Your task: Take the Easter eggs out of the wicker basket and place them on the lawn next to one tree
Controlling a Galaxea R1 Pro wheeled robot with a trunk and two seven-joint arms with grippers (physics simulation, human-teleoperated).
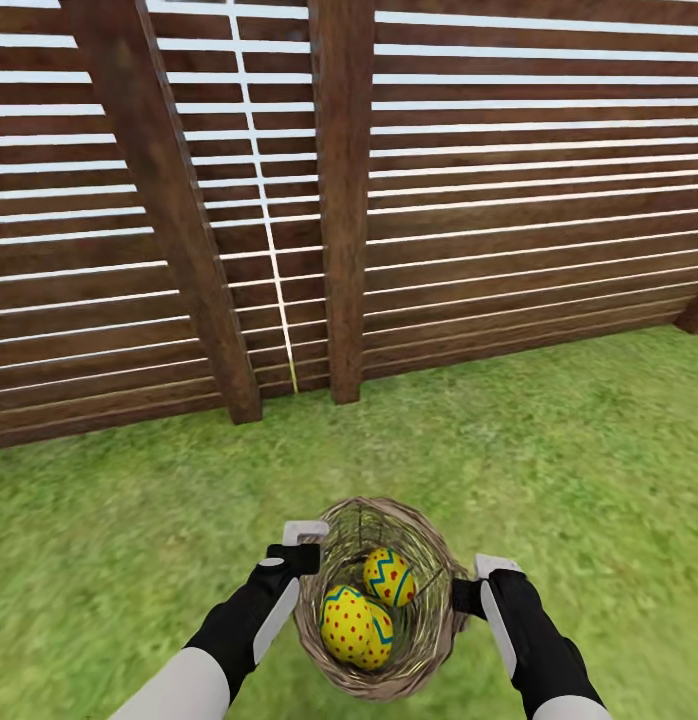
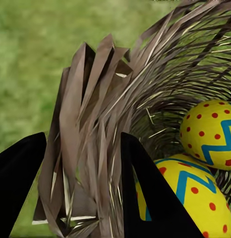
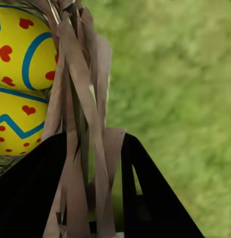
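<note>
Head view: small round brown woven wicker basket [image 1: 381, 600] held above mottled green lawn [image 1: 589, 440] near brown slatted wooden fence [image 1: 489, 180], yellow blue-zigzag red-dotted eggs [image 1: 357, 626] inside. Left gripper [image 2: 83, 193] pinches basket's rim on one side; right gripper [image 3: 93, 193] pinches opposite rim.

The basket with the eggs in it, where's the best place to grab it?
By the wicker basket's braided rim, from both sides at once. The left end effector and right end effector each straddle a wall there now. The rim is thickest, and opposite grips should keep it level.
</note>
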